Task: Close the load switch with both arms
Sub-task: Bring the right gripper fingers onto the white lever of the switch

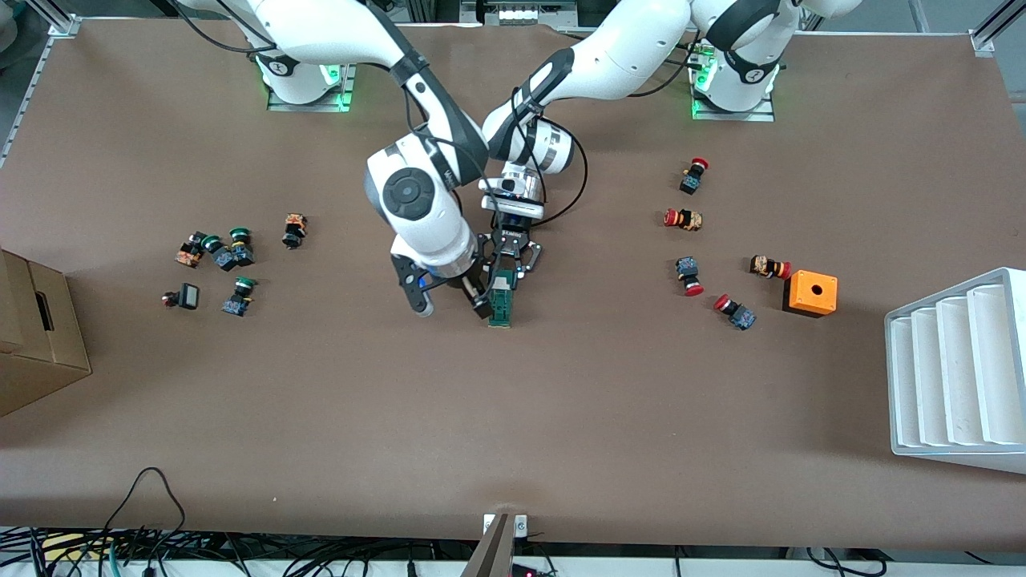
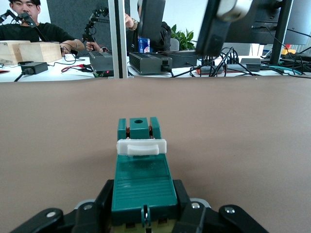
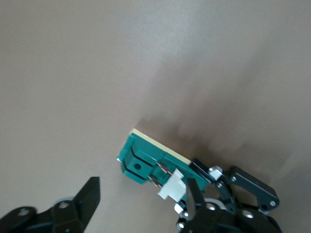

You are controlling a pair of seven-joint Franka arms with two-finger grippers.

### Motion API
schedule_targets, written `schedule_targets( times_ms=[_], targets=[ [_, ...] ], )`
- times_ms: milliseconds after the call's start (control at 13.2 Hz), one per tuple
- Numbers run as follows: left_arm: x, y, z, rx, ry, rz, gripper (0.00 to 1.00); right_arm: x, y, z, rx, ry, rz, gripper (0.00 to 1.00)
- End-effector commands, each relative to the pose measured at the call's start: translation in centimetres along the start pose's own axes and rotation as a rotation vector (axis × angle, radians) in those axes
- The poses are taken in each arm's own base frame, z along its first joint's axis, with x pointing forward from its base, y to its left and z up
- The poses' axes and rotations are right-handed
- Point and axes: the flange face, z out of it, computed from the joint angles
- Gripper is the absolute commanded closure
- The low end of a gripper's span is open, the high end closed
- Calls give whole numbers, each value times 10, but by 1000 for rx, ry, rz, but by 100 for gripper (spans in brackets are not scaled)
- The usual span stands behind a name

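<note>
the load switch (image 1: 502, 302) is found on the tabletop (image 1: 561, 417) near its middle, lying flat with its green lid (image 2: 142, 180) up and its white sliding piece (image 2: 141, 146) partway along the body. the left end effector (image 1: 513, 258) is clenched on the load switch at one end, as the left wrist view shows the body pinned between its fingers (image 2: 184, 204). the right end effector (image 1: 450, 298) is spread wide, one finger at the switch's side, the other clear of it, nothing grasped.

as a judgement, the risk lies in the push on the slider: if the right finger (image 3: 192, 194) is driven off-centre, the switch could be twisted out of the left grip or slid along the tabletop, and the piece left half seated. a collision of the two end effectors is also possible, so close are they.

of containers, a white compartmented tray (image 1: 958, 373) is seen at the left arm's end, with nothing seen in its slots; a cardboard box (image 1: 36, 336) at the right arm's end has contents that cannot be told. an orange box (image 1: 810, 293) stands near red-capped buttons (image 1: 685, 219).
</note>
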Motion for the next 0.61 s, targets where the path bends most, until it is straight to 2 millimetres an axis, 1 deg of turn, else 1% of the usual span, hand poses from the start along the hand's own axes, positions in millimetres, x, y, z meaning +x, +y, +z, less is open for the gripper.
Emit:
schedule_targets(
  times_ms=[0, 152, 304, 380, 531],
  targets=[
    [-6, 7, 5, -36, 10, 21, 56, -17, 14, 7, 10, 21, 17, 31],
    [-6, 7, 5, -36, 10, 21, 56, -26, 27, 21, 13, 25, 13, 37],
    [-9, 7, 5, -36, 7, 24, 56, -34, 37, 32, 11, 28, 0, 39],
    [-9, 7, 5, -36, 7, 24, 56, -38, 41, 35, 17, 28, -7, 44],
    [-9, 7, 5, -36, 7, 24, 56, -42, 41, 36, 32, 24, 2, 45]
  ],
)
